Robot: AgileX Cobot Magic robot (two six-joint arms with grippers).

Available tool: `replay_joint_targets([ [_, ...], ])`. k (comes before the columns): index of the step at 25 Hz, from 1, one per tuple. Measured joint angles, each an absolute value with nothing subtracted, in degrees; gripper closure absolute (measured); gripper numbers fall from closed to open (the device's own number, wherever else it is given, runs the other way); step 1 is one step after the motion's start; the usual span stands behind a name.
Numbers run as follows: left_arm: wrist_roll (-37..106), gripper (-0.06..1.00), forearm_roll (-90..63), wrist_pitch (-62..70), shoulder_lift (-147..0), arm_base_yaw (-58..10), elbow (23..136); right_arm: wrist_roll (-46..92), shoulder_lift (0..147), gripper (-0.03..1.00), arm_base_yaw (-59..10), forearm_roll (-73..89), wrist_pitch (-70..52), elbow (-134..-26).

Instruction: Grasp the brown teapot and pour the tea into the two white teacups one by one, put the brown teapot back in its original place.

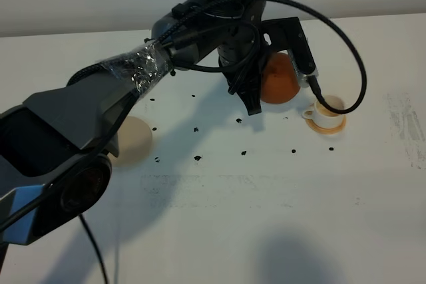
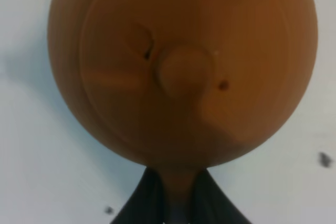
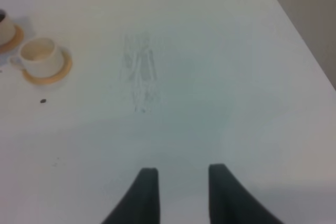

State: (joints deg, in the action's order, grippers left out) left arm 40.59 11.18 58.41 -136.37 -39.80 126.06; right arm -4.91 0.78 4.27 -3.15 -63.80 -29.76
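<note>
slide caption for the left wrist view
Top-down view of the brown teapot, its handle clamped in the left gripper, over the white table

Brown teapot (image 1: 279, 79) just beside one white teacup (image 1: 327, 114).

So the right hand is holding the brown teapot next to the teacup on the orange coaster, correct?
No, the left hand holds the brown teapot, as the left wrist view shows. The rest stands: the teapot is next to the teacup on the orange coaster.
</note>
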Motion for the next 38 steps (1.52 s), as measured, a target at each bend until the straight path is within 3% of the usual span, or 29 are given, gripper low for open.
replay_joint_targets([
  [16, 55.0, 0.85, 17.5, 48.5, -138.3, -42.7, 126.3, -4.9, 0.8, 0.74, 4.3, -3.2, -63.8, -29.8],
  [38, 57.7, 0.85, 31.4, 42.6, -139.3, -44.9, 126.3, -4.9, 0.8, 0.74, 4.3, -3.2, -63.8, -29.8],
])
